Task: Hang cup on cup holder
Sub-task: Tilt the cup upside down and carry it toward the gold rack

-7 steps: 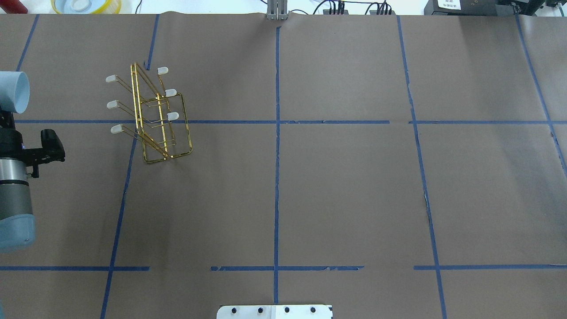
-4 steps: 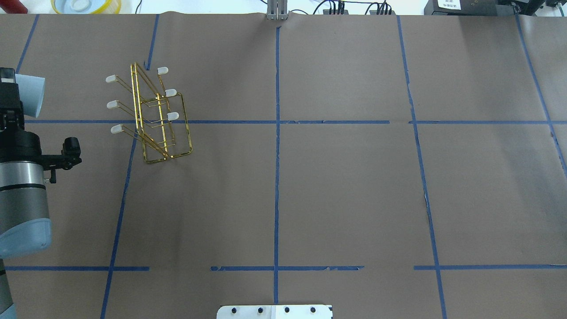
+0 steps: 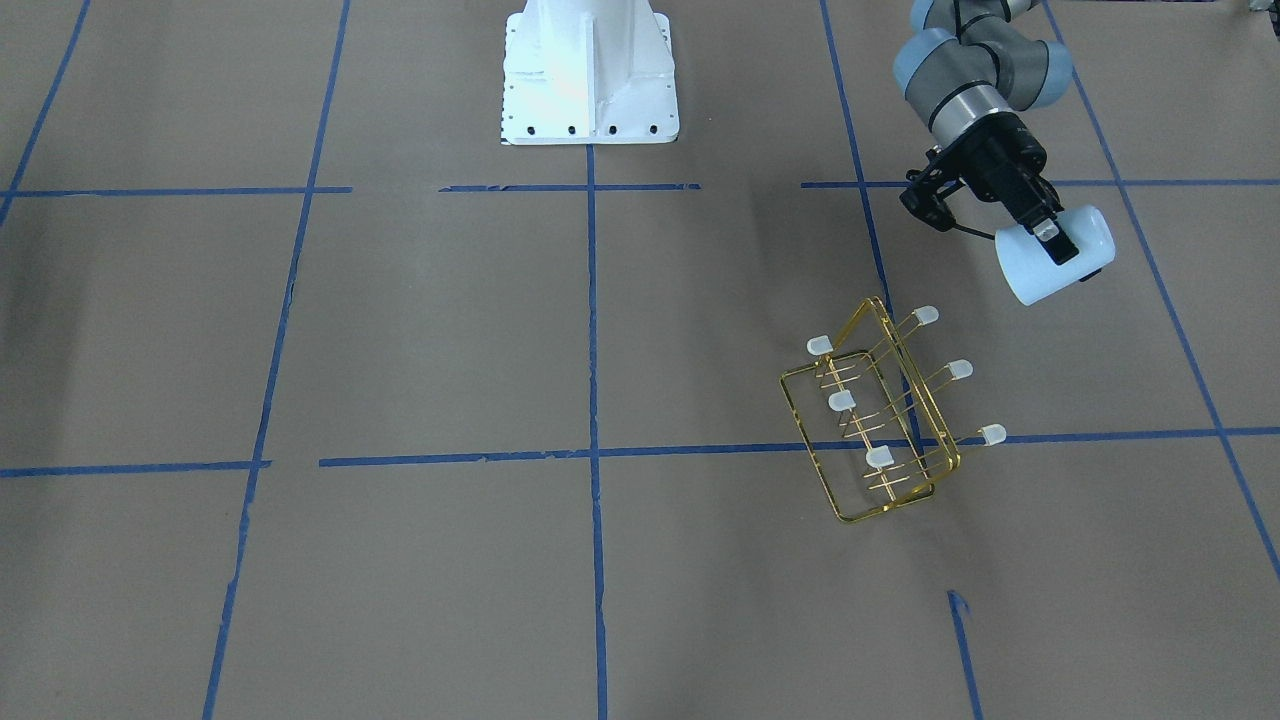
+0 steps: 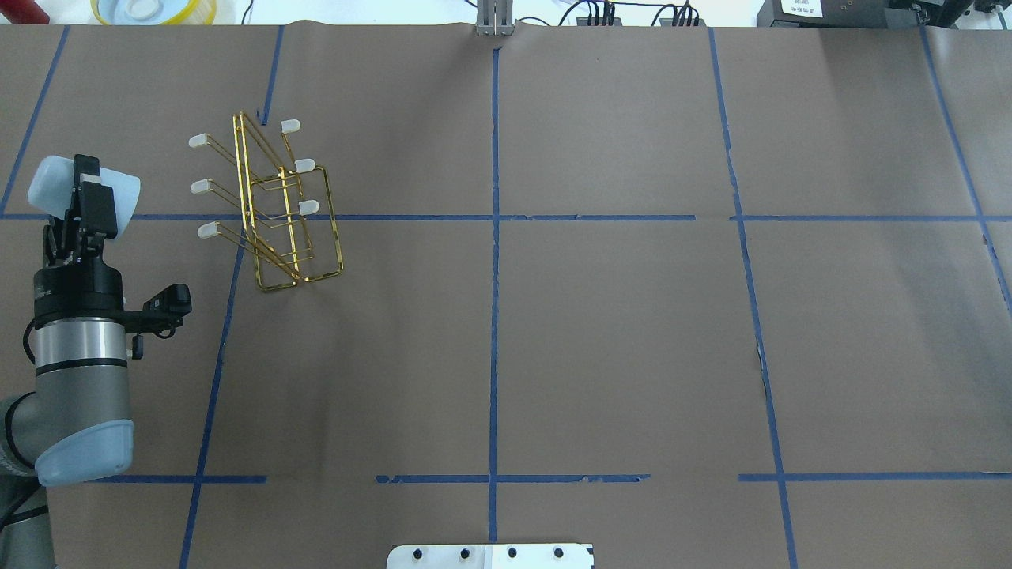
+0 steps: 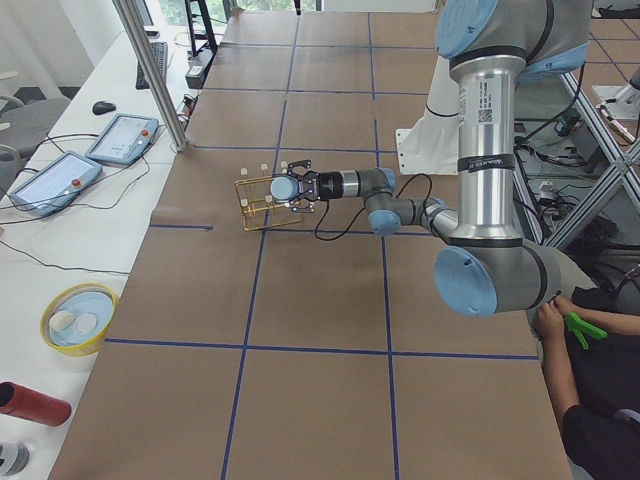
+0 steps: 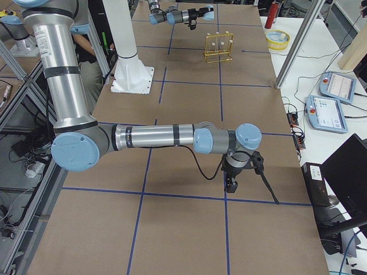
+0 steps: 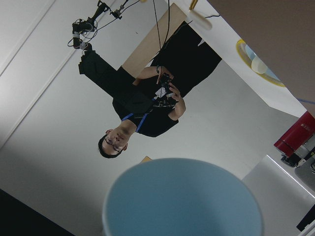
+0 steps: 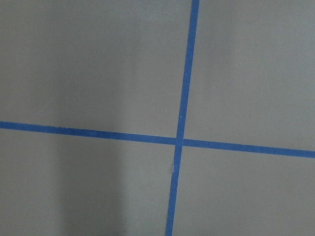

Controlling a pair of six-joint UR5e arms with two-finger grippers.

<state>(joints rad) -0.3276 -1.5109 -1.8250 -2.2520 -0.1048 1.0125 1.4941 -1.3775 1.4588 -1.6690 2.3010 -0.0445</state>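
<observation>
The cup (image 4: 46, 188) is pale bluish-white and lies on its side in the air, mouth toward the rack. My left gripper (image 4: 87, 190) is shut on it, left of the cup holder (image 4: 247, 197) and apart from it. The cup holder is a gold wire rack with white-capped prongs, standing on the brown table. The front-facing view shows the cup (image 3: 1030, 275) in the gripper (image 3: 1050, 240), above and right of the rack (image 3: 880, 458). The left wrist view also shows the cup (image 7: 182, 196). My right gripper (image 6: 231, 183) hangs low over the table far from the rack; I cannot tell its state.
Blue tape lines (image 4: 494, 237) cross the brown paper. The white robot base (image 3: 590, 70) stands at the table's near edge. A yellow-rimmed dish (image 4: 154, 9) and a red object (image 4: 24, 9) lie beyond the far left edge. A person (image 5: 590, 380) sits near the robot.
My left arm has moved right from the view's left edge toward the rack, carrying the cup. The rack has not moved.
</observation>
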